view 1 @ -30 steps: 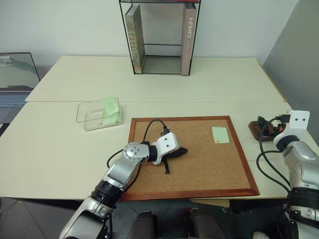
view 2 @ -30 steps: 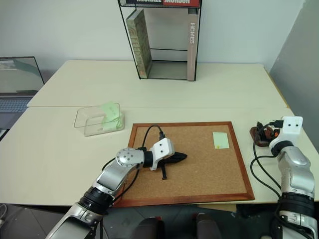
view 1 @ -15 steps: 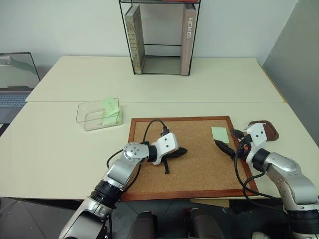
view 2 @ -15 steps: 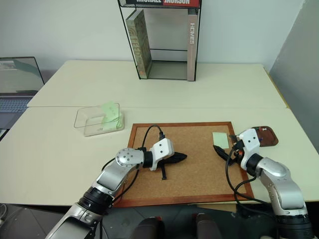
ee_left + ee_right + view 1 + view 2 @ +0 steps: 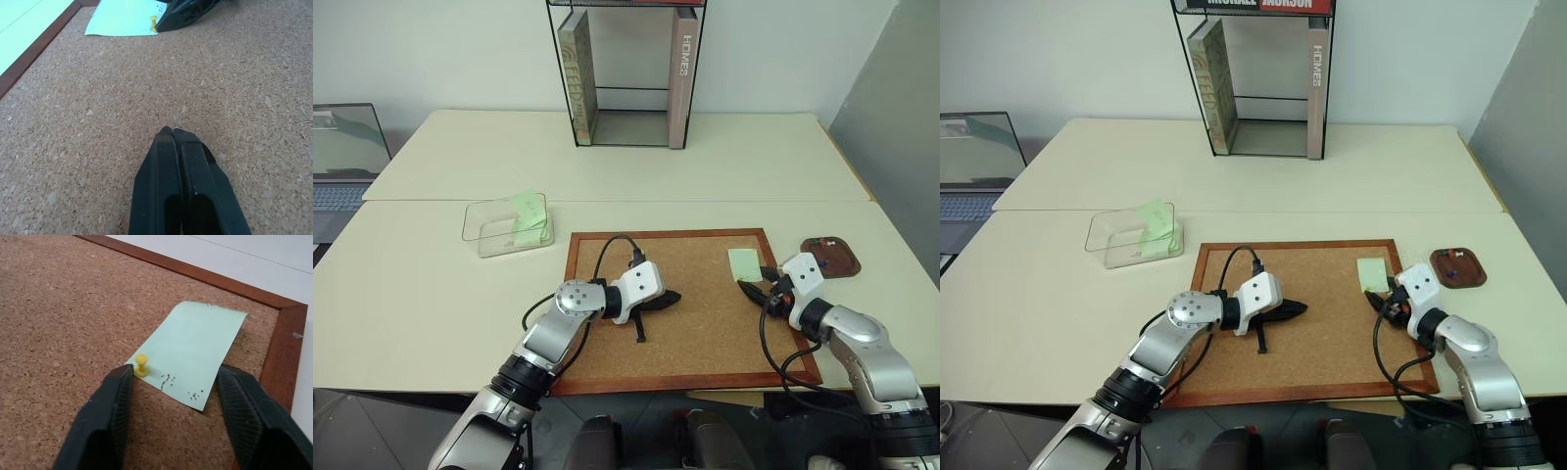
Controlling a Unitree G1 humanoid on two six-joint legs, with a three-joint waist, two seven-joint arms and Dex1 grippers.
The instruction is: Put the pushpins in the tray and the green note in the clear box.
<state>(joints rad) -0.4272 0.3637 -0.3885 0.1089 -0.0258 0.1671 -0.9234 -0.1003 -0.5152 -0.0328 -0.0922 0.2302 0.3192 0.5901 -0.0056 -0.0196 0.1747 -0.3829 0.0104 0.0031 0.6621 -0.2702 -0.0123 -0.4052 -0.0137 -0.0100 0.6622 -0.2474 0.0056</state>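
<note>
Pushpins come first: a yellow pushpin [image 5: 141, 365] stands in the near corner of the green note [image 5: 198, 353], pinning that slip to the cork board [image 5: 705, 333] close to its right frame, and a few more pins [image 5: 822, 242] (mere coloured dots) lie in the small reddish-brown tray [image 5: 830, 257] on the table [image 5: 421, 294] just right of the board. The right gripper [image 5: 173, 404] sits low over the board at the note's near edge, its two black fingers [image 5: 105, 423] parted on either side of that edge, one right beside the yellow pin, gripping nothing. The left gripper [image 5: 177, 142] rests on bare cork near the board's middle, fingers pressed together and empty. Left of the board stands the clear box [image 5: 507, 227] with pale green slips inside. At the table's far edge a black wire rack [image 5: 626, 73] holds upright books.
</note>
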